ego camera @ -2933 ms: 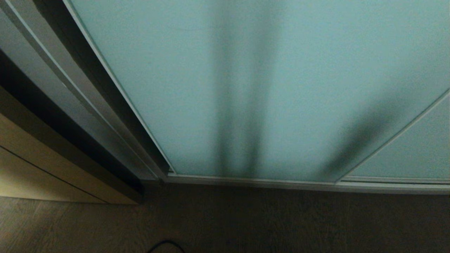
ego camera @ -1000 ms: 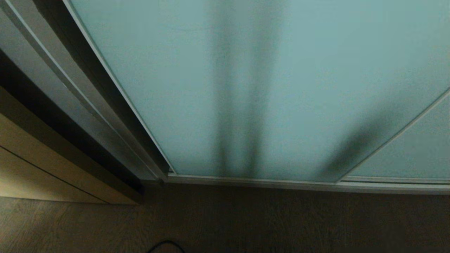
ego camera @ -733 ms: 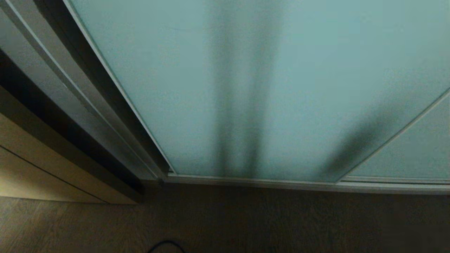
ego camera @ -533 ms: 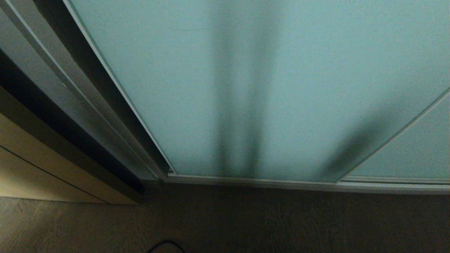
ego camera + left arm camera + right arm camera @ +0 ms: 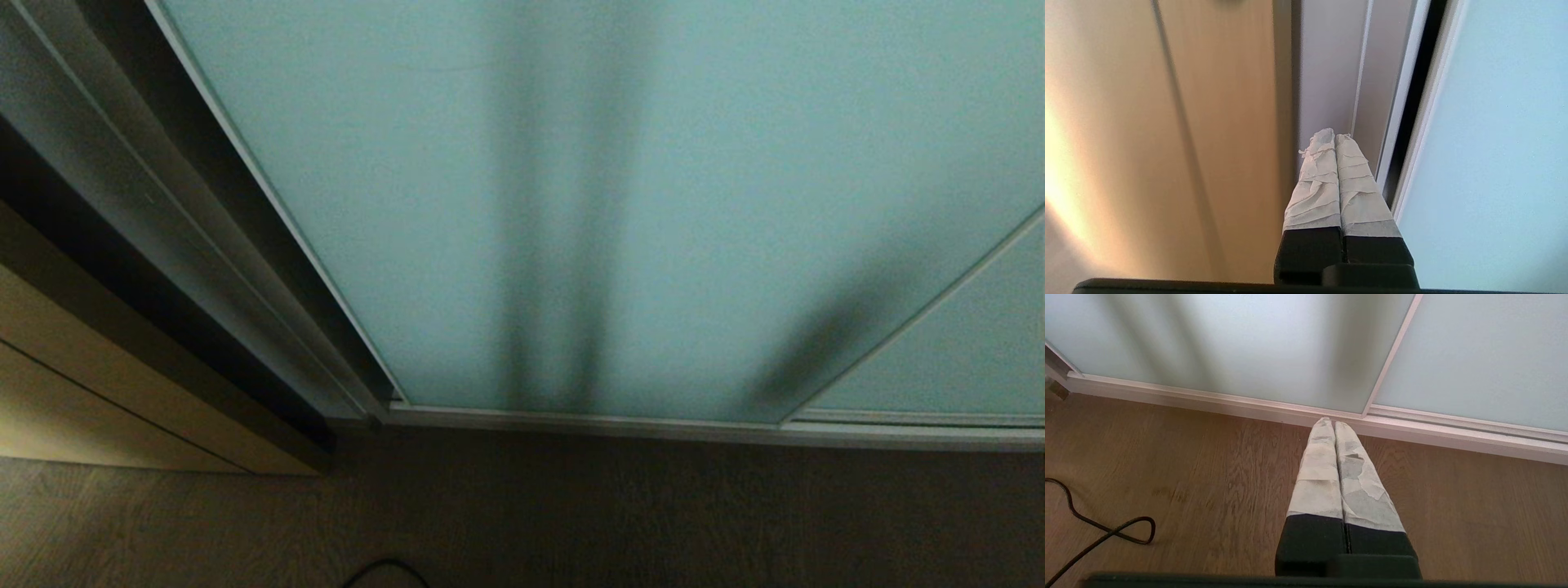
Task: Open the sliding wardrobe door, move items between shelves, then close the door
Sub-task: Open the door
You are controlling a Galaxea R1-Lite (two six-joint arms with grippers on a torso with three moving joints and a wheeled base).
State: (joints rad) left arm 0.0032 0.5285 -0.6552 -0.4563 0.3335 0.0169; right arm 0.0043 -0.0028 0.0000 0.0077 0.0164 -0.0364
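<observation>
L gripper (image 5: 1335,136), tape-wrapped fingers pressed together w/ nothing between them, points at the grey-white side frame (image 5: 1327,81) just beside the sliding wardrobe door (image 5: 1494,143); tips look near the dark slot along the door's edge, but contact can't be told. On the far side of that frame from the door is the beige wooden panel (image 5: 1208,102). R gripper (image 5: 1334,422), also fully closed & empty, hangs over the wood floor (image 5: 1208,477), tips aimed near the door's bottom rail (image 5: 1249,403), about where a vertical frame bar meets it; it seems parked. A black cable (image 5: 1106,531) lies on the floor, well apart from the door. In head view neither arm shows: the door (image 5: 571,204) fills most of it, frosted blue-green glass, dark blurry shapes behind it, bottom rail meeting the floor. Progress, as I judge it: barely begun. Door looks fully shut, no shelves or bags visible, so opening, moving the items & closing are all left. Likely next step: L gripper gets its tips onto the door's edge to push it sideways. Closed fingers suit a push, not a grab.
</observation>
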